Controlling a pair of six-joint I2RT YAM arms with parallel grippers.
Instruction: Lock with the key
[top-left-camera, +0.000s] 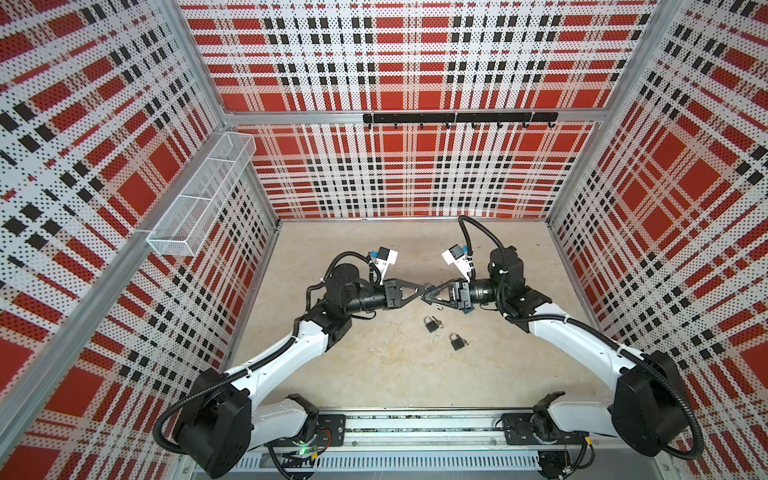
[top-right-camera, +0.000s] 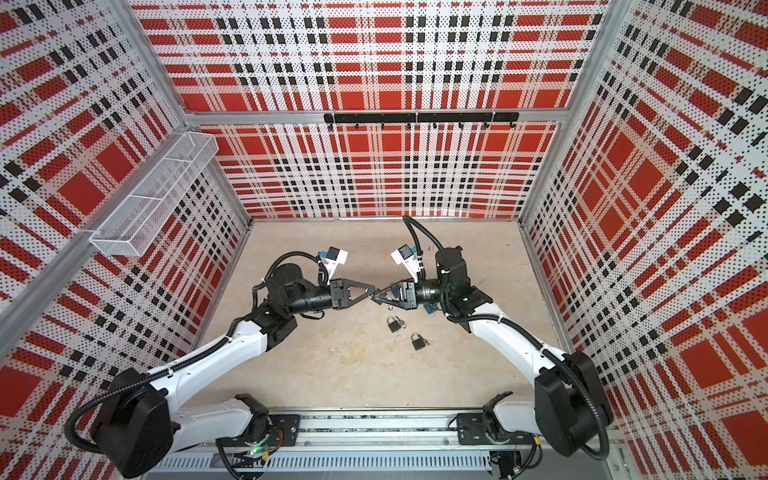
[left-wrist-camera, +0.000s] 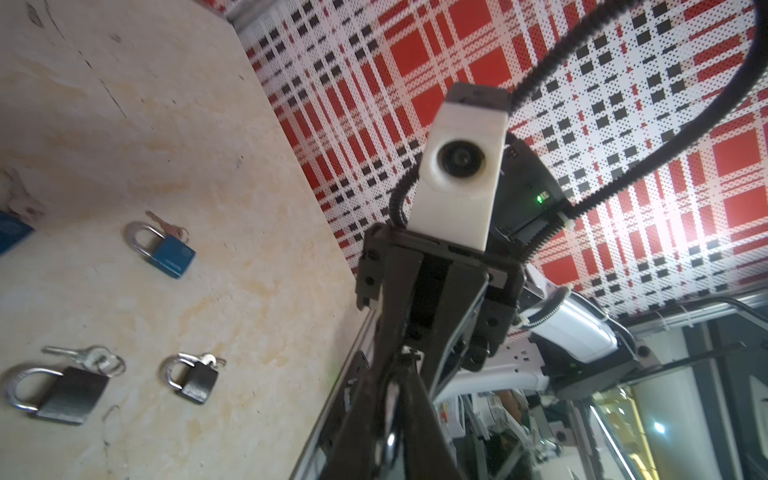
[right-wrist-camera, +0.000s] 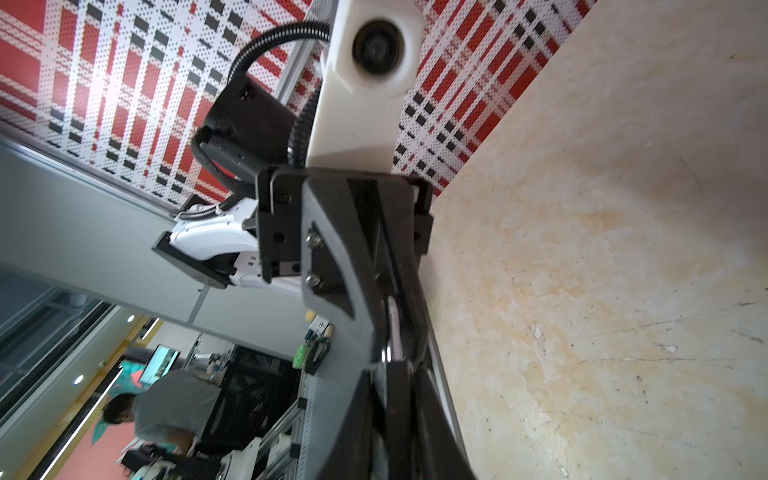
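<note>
Tips of left gripper (top-left-camera: 422, 289) and right gripper (top-left-camera: 427, 295) meet | left pinched tight on silvery key (right-wrist-camera: 390, 332) | right's hold we cannot tell (jaws nearly together) | black padlock (top-left-camera: 432, 323) below them

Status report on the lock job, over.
Left gripper shut, tip to tip with right gripper above the table. Right jaws closed on a dark block, likely the padlock's body. Two black padlocks lie below, not in the way.
</note>
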